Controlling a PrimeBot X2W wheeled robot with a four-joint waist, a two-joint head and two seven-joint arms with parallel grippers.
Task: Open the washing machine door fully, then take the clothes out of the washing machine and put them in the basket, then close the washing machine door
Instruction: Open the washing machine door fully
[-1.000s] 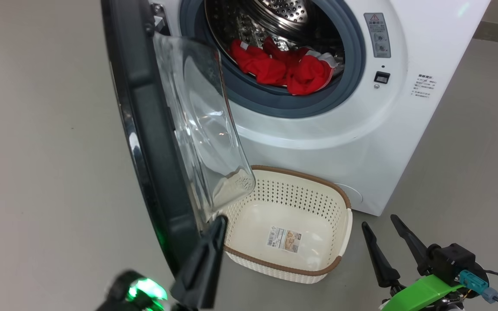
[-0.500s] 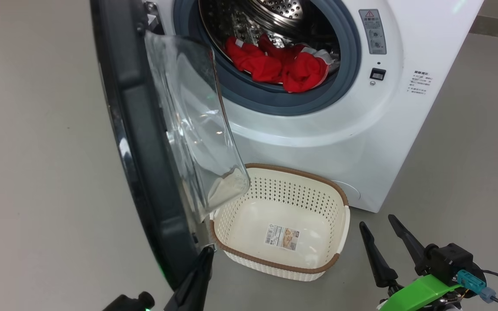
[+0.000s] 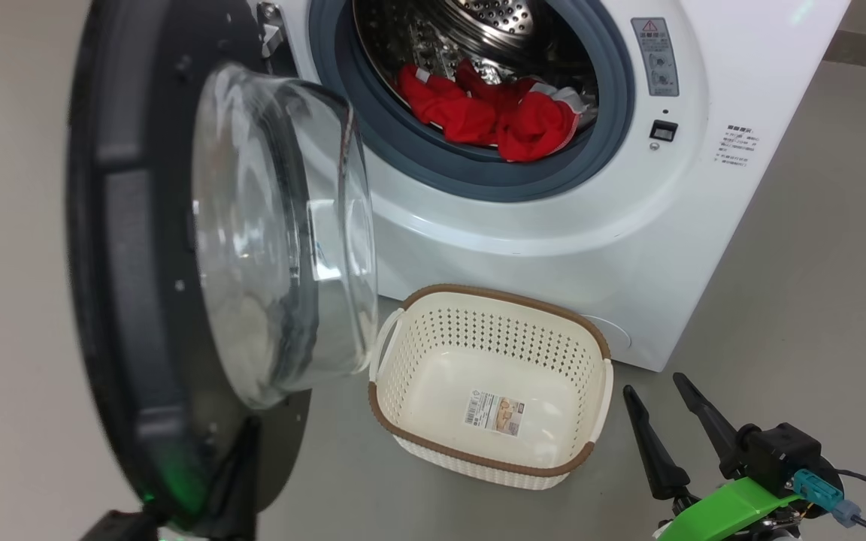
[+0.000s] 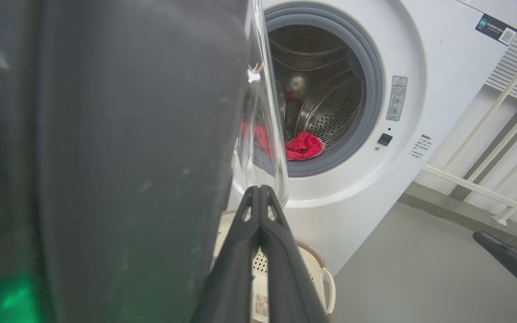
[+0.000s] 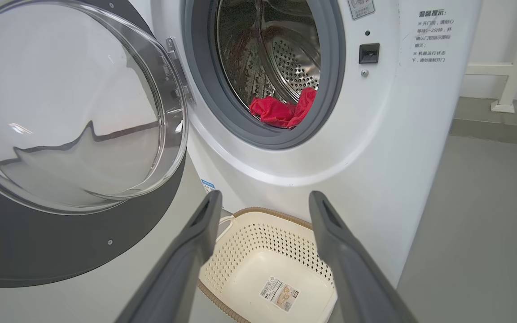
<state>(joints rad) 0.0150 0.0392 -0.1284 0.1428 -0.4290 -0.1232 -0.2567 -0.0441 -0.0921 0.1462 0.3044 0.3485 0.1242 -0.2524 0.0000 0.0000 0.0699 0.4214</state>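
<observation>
The washing machine [image 3: 553, 225] stands with its door [image 3: 132, 300] swung far out to the left, glass bowl [image 3: 275, 233] facing right. The red clothes [image 3: 493, 113] lie in the drum. The basket [image 3: 508, 300] sits on the floor below the opening, holding just a paper label. My left gripper [image 3: 246, 443] is shut at the door's lower edge; in the left wrist view its joined fingers [image 4: 258, 197] run along the door's inner face [image 4: 106, 157]. My right gripper [image 3: 655, 385] is open and holds nothing, right of the basket. Its wrist view shows the clothes [image 5: 281, 110] and basket [image 5: 258, 242] past its spread fingers [image 5: 204, 224].
Grey floor [image 3: 816, 263] spreads around the machine. A white railing [image 4: 487, 179] runs along the wall behind its right side, with a post [image 5: 510, 89] in the right wrist view. The open door juts out over the floor on the left.
The door has swung much wider to the left, uncovering the basket's left end. My left gripper has gone left and down with the door's edge. The right gripper has stayed put.
</observation>
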